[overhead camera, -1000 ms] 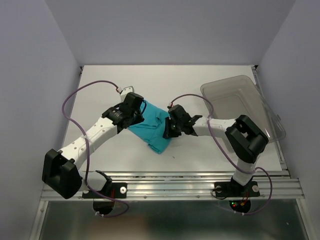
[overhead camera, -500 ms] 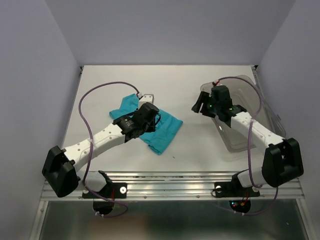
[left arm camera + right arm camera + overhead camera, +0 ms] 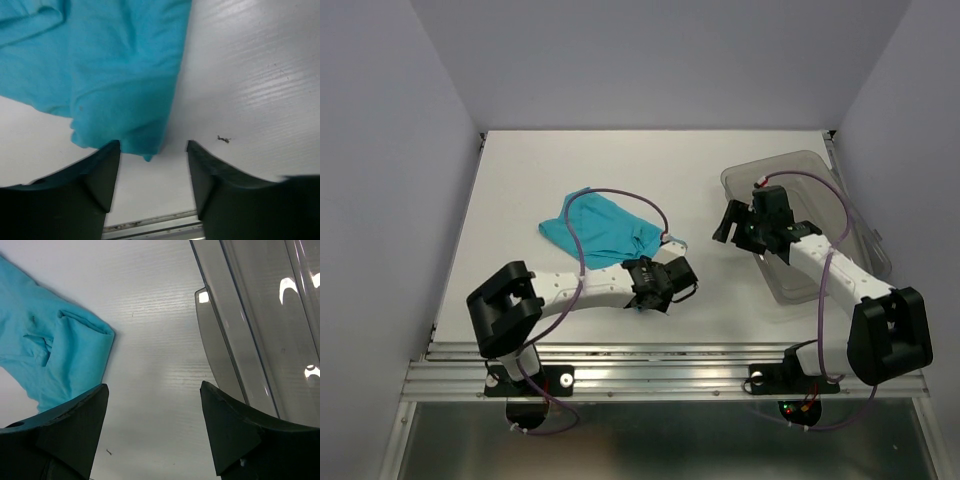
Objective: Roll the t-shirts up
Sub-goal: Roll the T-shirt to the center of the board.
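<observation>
Left wrist view: t-shirt (image 3: 115, 65) is seen on worktop (image 3: 250, 75), ahead-left of left claw (image 3: 152, 150), its corner just beyond the parted, empty jaws. Right claw (image 3: 152, 390), likewise parted and empty, is placed well apart beside bin (image 3: 250, 315); left is nearer.

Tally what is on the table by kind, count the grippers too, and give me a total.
Teal t-shirt: 1
Clear plastic bin: 1
Grippers: 2, the left gripper and the right gripper
Total: 4
</observation>
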